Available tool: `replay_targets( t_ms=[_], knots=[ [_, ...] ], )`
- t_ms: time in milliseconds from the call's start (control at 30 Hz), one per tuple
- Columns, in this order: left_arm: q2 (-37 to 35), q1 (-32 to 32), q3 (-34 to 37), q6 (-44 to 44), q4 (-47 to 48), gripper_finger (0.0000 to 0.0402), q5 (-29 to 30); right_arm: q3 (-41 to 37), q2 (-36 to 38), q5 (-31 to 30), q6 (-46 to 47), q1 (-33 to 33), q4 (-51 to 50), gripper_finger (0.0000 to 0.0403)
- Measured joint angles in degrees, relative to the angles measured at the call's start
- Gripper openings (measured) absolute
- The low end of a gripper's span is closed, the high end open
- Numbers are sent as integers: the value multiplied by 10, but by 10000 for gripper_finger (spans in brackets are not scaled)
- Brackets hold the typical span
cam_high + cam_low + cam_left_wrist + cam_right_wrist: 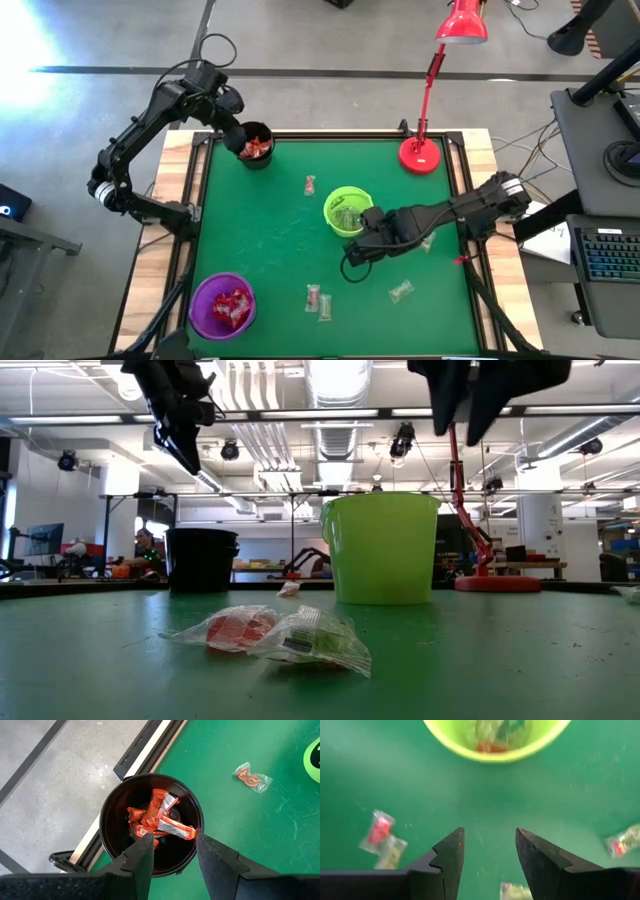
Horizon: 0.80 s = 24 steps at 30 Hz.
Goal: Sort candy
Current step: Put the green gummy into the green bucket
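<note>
Over the black cup (150, 825) at the far left my left gripper (175, 842) hangs open and touches nothing. In the cup lie orange-red wrapped candy bars (159, 817). My right gripper (489, 837) is also open, above bare green table just near of the green cup (347, 211), which holds pale wrapped candy (492, 735). Loose candy lies on the table: a pair at the near middle (318, 300), one piece near the right gripper (401, 291), one under the right arm (427, 243) and one between the cups (310, 185).
A purple cup (222, 305) with red candy stands at the near left corner. A red desk lamp (421, 153) stands on the table's far right. Black rails (170, 250) frame the green mat. In the low view the pair of sweets (270, 635) lies in front of the green cup.
</note>
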<state>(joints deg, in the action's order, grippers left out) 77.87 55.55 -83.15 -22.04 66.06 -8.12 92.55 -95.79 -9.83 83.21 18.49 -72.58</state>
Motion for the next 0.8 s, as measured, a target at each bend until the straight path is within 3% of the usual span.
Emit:
replay_targets(
  t_ms=[167,367,667,800],
  knots=[
    [0,0,0,0,0,132,0,-29,0,38,35,12,-5,169],
    [0,0,0,0,0,132,0,-80,0,83,205,48,-23,169],
    [0,0,0,0,1,132,0,-105,0,58,407,98,-19,169],
    [0,0,0,0,1,132,0,-106,0,53,431,116,-21,169]
  ],
)
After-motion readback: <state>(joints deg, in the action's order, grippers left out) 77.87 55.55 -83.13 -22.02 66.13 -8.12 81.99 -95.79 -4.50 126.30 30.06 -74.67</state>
